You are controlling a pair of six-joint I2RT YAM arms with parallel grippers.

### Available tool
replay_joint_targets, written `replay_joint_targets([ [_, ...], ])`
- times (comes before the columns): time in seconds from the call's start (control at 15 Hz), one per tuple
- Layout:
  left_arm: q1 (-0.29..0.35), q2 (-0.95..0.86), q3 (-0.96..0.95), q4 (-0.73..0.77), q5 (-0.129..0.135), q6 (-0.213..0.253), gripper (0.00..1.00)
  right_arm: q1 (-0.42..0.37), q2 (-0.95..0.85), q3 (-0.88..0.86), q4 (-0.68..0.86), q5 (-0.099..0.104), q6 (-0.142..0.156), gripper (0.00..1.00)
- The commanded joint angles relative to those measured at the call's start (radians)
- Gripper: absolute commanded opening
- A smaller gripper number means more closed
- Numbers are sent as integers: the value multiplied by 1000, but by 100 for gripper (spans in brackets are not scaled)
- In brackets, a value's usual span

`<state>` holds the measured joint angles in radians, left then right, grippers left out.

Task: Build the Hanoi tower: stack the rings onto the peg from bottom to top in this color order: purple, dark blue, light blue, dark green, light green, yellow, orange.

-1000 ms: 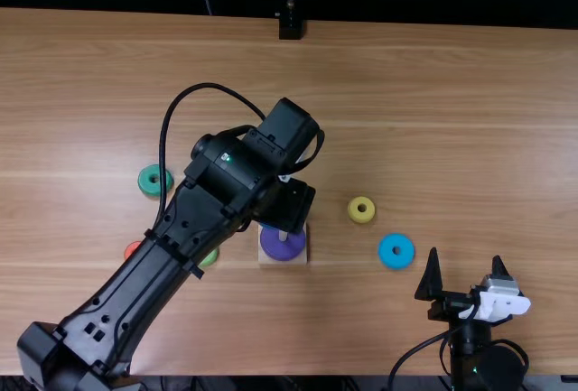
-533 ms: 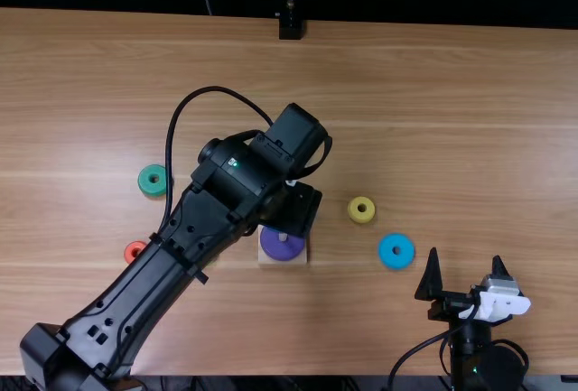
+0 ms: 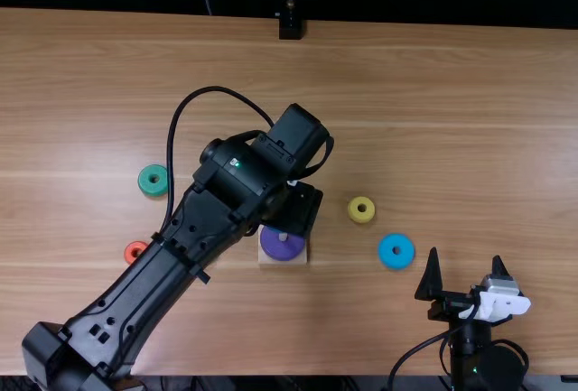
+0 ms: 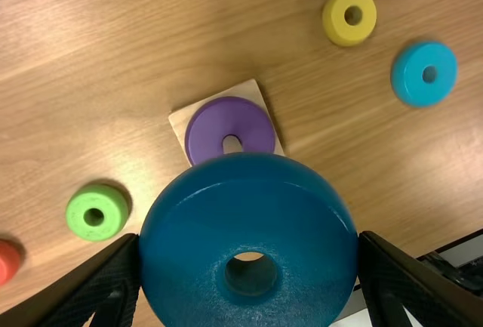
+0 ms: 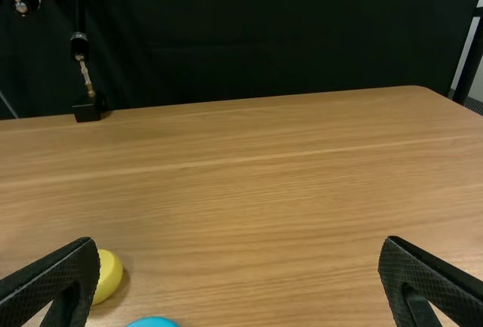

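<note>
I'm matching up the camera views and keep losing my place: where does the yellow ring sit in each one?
Top view: yellow ring on the table, right of the purple ring.
Left wrist view: yellow ring lying flat near the light blue ring.
Right wrist view: yellow ring partly behind a finger of the right gripper.
Shared landmark: the light blue ring, its nearest neighbour.

A glossy, smooth finish is noted on the dark blue ring [image 4: 249, 183], with roughening seen around its hole. The purple ring [image 4: 226, 115] is found smooth. Grained wood with soft sheen is recorded for the table [image 4: 151, 40]; pale, matt wood for the square base [image 4: 253, 91]. Matt, finely textured pads [image 5: 434, 270] are observed on the right gripper [image 3: 465, 254].
</note>
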<state>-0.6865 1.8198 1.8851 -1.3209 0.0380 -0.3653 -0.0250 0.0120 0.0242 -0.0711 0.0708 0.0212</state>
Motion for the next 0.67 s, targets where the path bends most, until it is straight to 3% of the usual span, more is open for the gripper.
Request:
replay_joint_targets([
  [0.0, -13, 27, 31, 5, 8, -12, 0, -10, -12, -10, -15, -6, -1, 100],
  [0.27, -13, 41, 29, 7, 8, -23, 0, -9, -12, -10, -15, -6, -1, 100],
  [0.4, -11, 42, 25, 12, 25, -23, 1, -10, -12, -10, -15, -4, -1, 100],
  [0.47, -8, 42, 22, 12, 26, -23, 42, -10, -12, -10, -15, -6, -1, 100],
  [0.53, -4, 41, 17, 12, 28, -23, 95, -10, -12, -10, -15, -6, -1, 100],
  [0.6, -2, 39, 5, 12, 41, -23, 100, -10, -12, -10, -15, -6, -1, 100],
])
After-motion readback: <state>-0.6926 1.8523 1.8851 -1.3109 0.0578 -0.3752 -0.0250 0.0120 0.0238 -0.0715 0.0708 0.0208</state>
